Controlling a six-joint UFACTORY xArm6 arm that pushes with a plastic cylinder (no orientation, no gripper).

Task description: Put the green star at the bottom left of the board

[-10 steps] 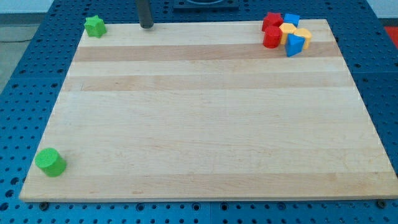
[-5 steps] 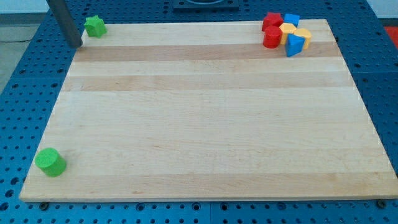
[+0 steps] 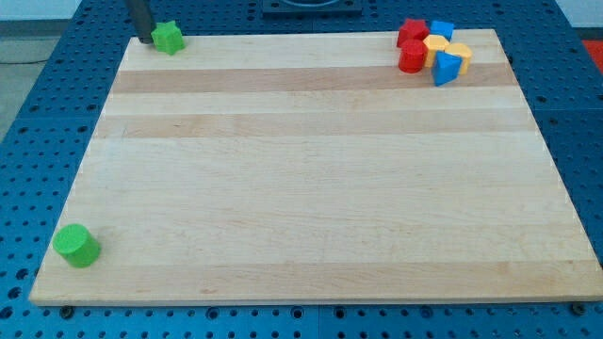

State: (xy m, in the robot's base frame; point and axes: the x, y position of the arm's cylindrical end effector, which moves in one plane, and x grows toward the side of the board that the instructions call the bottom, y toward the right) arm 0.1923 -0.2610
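The green star (image 3: pixel 169 38) lies at the top left edge of the wooden board (image 3: pixel 311 188). My tip (image 3: pixel 144 40) stands right against the star's left side, at the board's top left corner. A green cylinder-like block (image 3: pixel 75 245) sits at the board's bottom left corner, far below the star.
A tight cluster sits at the top right corner: red blocks (image 3: pixel 412 49), yellow blocks (image 3: pixel 445 47) and blue blocks (image 3: pixel 447 68). The board lies on a blue perforated table (image 3: pixel 28 141).
My tip swung from the top edge to the star's left, then moved in against it. The green star has slid a little to the right along the top edge.
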